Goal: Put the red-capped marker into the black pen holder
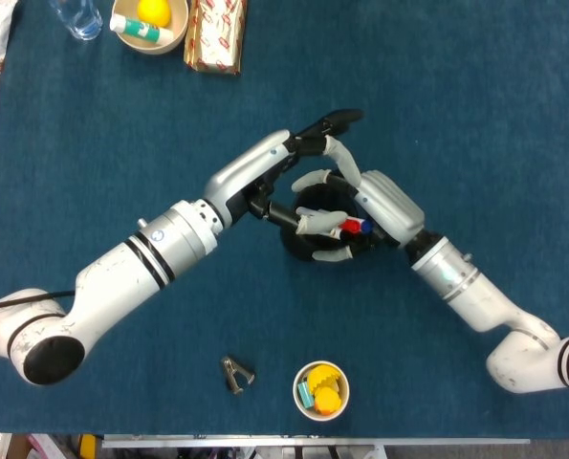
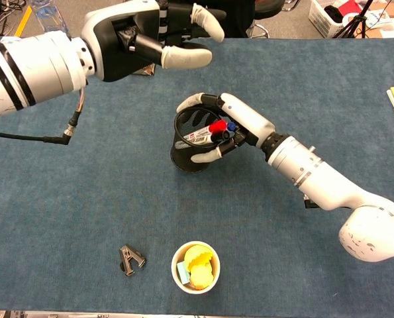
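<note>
Inside black pen holder: red-capped marker lies slanted, cap at rim beside blue-capped pen. Drop step looks done; next move calls for withdrawal of both arms. Left hand hovers above holder, fingers spread, holds nothing. Right hand grips holder rim.

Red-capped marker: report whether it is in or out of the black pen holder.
In. The red-capped marker leans inside the black pen holder, red cap at the rim; the left hand above holds nothing.
</note>
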{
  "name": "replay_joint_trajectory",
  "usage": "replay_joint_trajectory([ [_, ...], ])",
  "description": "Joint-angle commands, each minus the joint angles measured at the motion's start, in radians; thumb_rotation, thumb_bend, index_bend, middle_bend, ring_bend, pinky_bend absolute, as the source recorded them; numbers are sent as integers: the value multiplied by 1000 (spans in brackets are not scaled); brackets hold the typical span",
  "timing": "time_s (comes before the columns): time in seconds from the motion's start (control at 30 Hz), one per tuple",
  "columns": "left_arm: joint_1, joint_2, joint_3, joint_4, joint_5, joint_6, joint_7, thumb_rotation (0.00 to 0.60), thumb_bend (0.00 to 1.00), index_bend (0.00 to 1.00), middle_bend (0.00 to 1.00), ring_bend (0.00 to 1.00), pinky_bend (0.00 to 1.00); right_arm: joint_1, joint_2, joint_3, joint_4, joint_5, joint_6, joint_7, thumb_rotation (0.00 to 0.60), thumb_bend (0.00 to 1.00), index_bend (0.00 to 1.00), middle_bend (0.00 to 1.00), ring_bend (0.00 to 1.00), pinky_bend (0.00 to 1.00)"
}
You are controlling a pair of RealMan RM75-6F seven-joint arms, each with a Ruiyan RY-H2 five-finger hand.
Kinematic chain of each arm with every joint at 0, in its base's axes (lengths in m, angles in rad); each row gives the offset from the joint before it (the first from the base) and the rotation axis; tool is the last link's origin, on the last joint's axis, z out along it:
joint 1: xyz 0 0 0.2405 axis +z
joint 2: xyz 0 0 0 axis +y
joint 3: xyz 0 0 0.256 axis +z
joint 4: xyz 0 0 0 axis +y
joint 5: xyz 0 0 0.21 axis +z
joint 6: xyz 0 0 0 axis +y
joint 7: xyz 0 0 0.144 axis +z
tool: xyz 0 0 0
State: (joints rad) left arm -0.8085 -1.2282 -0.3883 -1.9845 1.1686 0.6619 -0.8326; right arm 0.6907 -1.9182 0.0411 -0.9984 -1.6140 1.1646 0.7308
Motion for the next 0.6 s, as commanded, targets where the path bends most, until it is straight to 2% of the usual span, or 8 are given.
replay_joint_trajectory([
  [0.03, 7, -2, -2, 0, 8, 10, -5, 600, 268, 439, 27, 0, 44, -3, 1, -1, 2, 1, 2, -2, 600, 0, 521, 569, 473, 461],
  [0.3, 38, 48, -13, -19, 38, 31, -28, 600, 268, 441, 27, 0, 44, -18, 29, -5, -4, 8, 10, -22, 600, 0, 522, 571, 474, 461],
  [0.6, 58, 89, 3, -27, 54, 41, -15, 600, 268, 447, 27, 0, 44, -33, 45, -23, -1, 14, -8, -48, 600, 0, 522, 571, 474, 461],
])
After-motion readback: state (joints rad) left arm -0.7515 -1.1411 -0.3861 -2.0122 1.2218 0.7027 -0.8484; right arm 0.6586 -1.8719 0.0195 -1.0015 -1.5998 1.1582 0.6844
